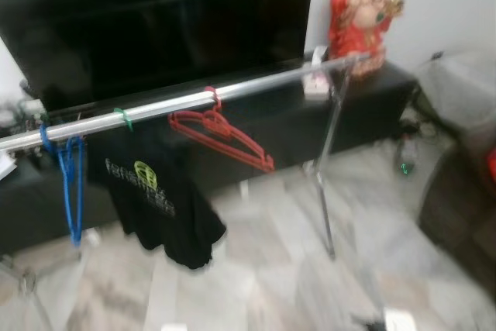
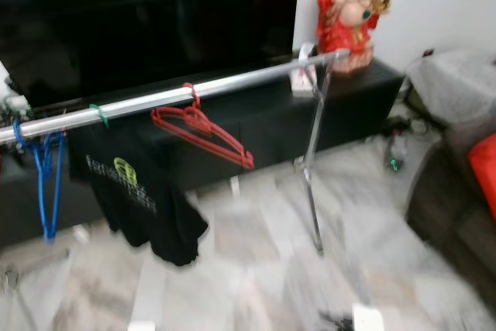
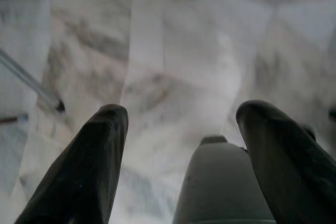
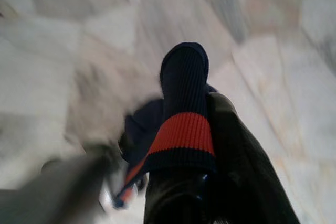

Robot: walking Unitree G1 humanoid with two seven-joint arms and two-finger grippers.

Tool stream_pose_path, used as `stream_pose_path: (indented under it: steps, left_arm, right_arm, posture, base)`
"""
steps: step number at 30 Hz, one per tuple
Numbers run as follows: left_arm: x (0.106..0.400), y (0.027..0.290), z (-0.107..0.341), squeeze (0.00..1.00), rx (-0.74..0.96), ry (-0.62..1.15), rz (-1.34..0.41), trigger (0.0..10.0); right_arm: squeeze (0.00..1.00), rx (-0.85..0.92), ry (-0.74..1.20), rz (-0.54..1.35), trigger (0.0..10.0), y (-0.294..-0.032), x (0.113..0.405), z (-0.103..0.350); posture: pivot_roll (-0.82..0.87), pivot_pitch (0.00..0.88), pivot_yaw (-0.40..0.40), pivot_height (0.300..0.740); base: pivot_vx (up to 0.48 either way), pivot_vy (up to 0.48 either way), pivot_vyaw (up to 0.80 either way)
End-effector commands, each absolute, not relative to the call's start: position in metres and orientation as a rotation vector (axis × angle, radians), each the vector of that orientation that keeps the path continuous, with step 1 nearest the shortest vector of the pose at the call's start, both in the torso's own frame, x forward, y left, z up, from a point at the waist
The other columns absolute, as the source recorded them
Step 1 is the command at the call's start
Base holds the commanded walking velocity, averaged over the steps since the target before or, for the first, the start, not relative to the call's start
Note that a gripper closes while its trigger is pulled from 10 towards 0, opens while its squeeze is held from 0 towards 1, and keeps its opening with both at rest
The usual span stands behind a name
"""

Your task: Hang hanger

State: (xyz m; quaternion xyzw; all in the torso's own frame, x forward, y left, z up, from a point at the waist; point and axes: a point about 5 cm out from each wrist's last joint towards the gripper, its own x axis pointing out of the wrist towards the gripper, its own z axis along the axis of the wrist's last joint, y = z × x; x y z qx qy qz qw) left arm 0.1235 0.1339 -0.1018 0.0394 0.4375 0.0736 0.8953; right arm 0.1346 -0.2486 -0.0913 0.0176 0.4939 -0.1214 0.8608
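Observation:
A silver clothes rail (image 1: pixel 232 89) runs across in front of a black TV cabinet. On it hang a red hanger (image 1: pixel 221 136), a blue hanger (image 1: pixel 71 180) near its left end, and a green hanger (image 1: pixel 122 118) carrying a black T-shirt (image 1: pixel 159 199). My left gripper (image 3: pixel 181 124) is open over the marble floor, nothing between its fingers. My right gripper (image 4: pixel 194 103) points at the floor, shut on a navy knit cloth with an orange-red stripe (image 4: pixel 184 129) that drapes over its fingers.
The rail's right upright (image 1: pixel 325 184) stands on the marble floor (image 1: pixel 263 269). A large dark TV (image 1: pixel 155 13) and a red and gold statue (image 1: pixel 360 5) sit on the cabinet (image 1: pixel 372 106). A dark sofa (image 1: pixel 465 207) is at the right. Views are blurred.

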Motion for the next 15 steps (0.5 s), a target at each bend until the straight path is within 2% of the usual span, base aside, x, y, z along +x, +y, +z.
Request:
stream_pose_path:
  steps: [1, 4, 12, 15]
  left_arm:
    - [0.088, 0.083, -0.109, 0.00, -0.030, 1.058, 0.112, 10.0]
    - [0.087, 0.085, -0.110, 0.00, -0.021, 1.065, 0.126, 10.0]
    - [0.088, 0.096, -0.111, 0.00, 0.033, 1.065, 0.137, 10.0]
    - [0.099, 0.105, -0.107, 0.00, 0.075, 0.976, 0.156, 10.0]
  right_arm:
    - [0.00, 0.048, 1.024, -0.235, 10.0, -0.241, 0.139, -0.092]
    - [0.00, 0.045, 1.025, -0.230, 10.0, -0.241, 0.139, -0.092]
    - [0.00, 0.042, 1.025, -0.221, 10.0, -0.241, 0.140, -0.091]
    - [0.00, 0.042, 1.026, -0.219, 10.0, -0.241, 0.140, -0.091]
  posture:
    - [-0.02, 0.000, -0.004, 0.740]
    - [-0.02, 0.000, -0.005, 0.740]
    - [-0.02, 0.000, -0.004, 0.740]
    - [-0.02, 0.000, -0.002, 0.740]
  base:
    - [0.352, 0.000, 0.00]
    - [0.330, 0.000, 0.00]
    - [0.000, 0.000, 0.00]
    - [0.000, 0.000, 0.00]
